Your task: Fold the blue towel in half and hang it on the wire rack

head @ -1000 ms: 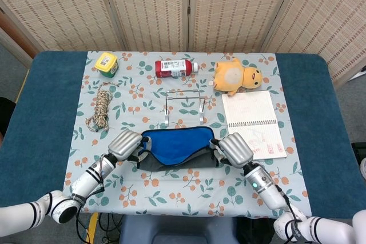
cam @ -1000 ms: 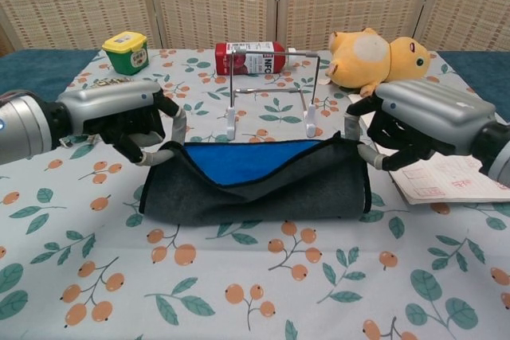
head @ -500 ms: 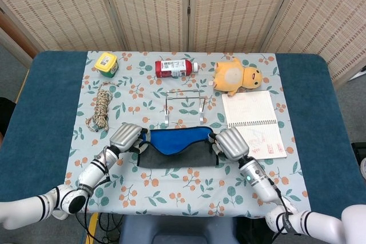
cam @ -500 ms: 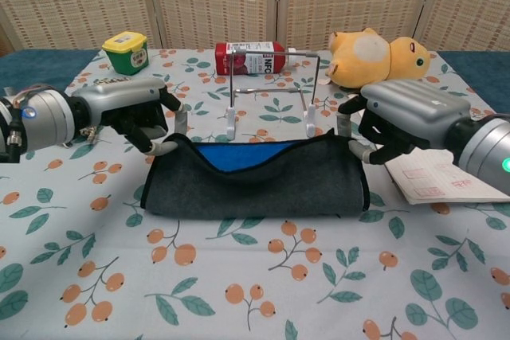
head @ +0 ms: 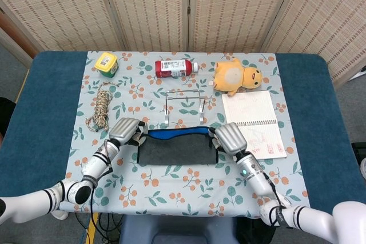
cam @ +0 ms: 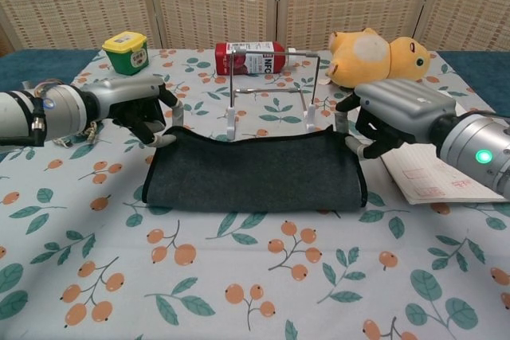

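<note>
The towel [head: 176,148] lies folded in half on the tabletop [head: 46,107], grey side up with a thin blue strip showing along its far edge, just in front of the wire rack [head: 184,106]. The left hand [head: 127,130] pinches the towel's far left corner in its curled fingers [cam: 162,140]; the right hand [head: 230,138] grips the far right corner likewise. A notebook [head: 255,123] lies just right of the right hand. Behind the rack are a bottle [head: 175,68] and a plush toy [head: 237,76].

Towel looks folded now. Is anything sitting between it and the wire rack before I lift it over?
Nothing visible. The towel lies directly in front of the wire rack, with only bare tablecloth between them. The bottle lies behind the rack.
</note>
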